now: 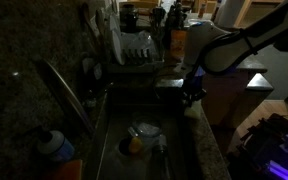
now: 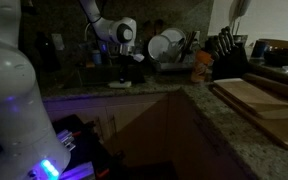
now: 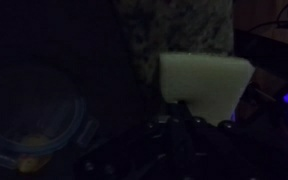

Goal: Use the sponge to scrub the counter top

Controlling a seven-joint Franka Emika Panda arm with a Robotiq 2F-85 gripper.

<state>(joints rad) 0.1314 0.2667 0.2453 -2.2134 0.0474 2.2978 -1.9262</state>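
Note:
The scene is very dark. The sponge [image 3: 206, 82] is a pale yellowish block that fills the middle right of the wrist view, right at my fingertips. My gripper [image 3: 184, 125] looks shut and empty by the sponge, with a dark finger overlapping its lower edge. In both exterior views my gripper [image 1: 191, 96] [image 2: 124, 74] hangs low over the narrow strip of speckled granite counter top [image 1: 210, 142] [image 2: 234, 135] beside the sink. The sponge shows as a pale patch [image 2: 121, 84] under the gripper. Granite also shows behind the sponge [image 3: 174, 25].
The sink basin [image 1: 109, 125] holds a round dish [image 1: 145, 130] and a yellow-orange object [image 1: 133, 146]. A faucet [image 1: 66, 92] stands beside it. A dish rack with plates [image 2: 166, 45], a knife block [image 2: 227, 56] and a wooden cutting board [image 2: 259, 96] stand further along.

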